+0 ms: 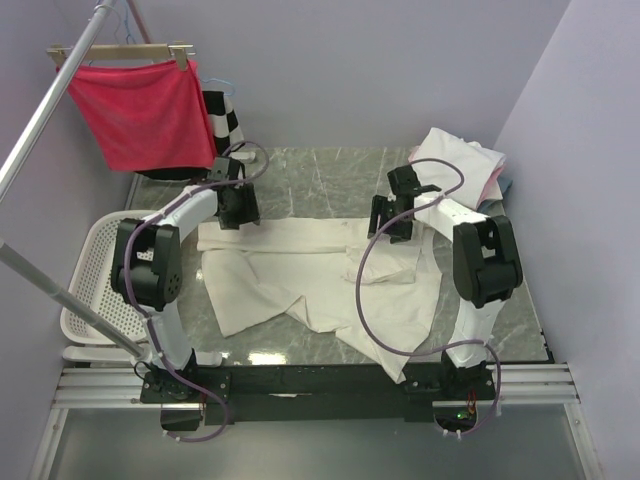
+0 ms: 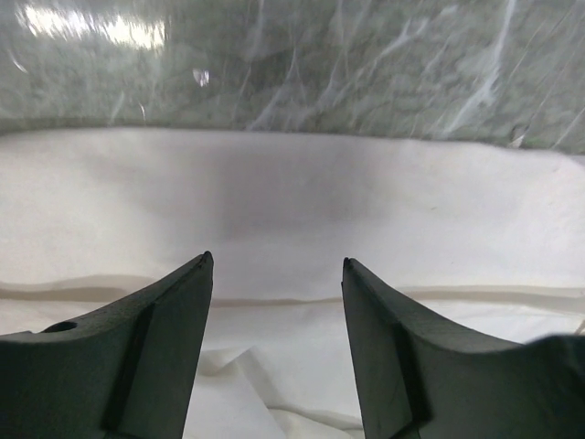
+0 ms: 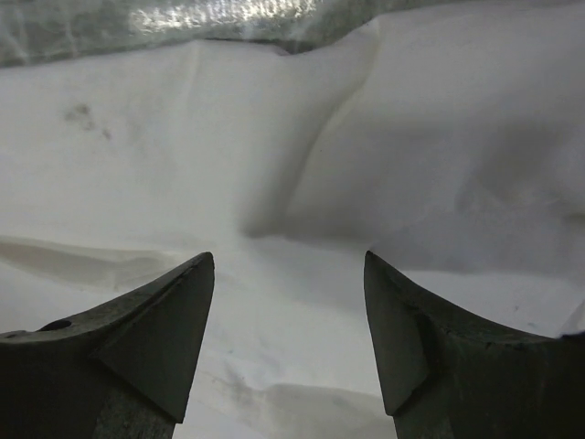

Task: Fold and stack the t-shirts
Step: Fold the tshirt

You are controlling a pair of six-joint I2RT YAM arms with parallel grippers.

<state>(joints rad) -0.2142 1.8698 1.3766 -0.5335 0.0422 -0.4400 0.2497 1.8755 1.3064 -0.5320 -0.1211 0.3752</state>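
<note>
A cream t-shirt [image 1: 310,275] lies spread and partly folded across the middle of the marble table. Its far edge is folded over into a band. My left gripper [image 1: 232,222] hovers over the band's left end, jaws open and empty, cloth beneath them [image 2: 274,210]. My right gripper [image 1: 392,232] is over the band's right end, jaws open and empty above wrinkled cream cloth [image 3: 274,183]. A pile of cream t-shirts [image 1: 462,165], with pink and blue edges showing, sits at the far right corner.
A white perforated basket [image 1: 95,285] stands at the left table edge. A red cloth [image 1: 145,112] hangs on a hanger at far left, with a black-and-white checked garment [image 1: 225,120] behind it. A metal rack pole [image 1: 50,100] crosses the left side.
</note>
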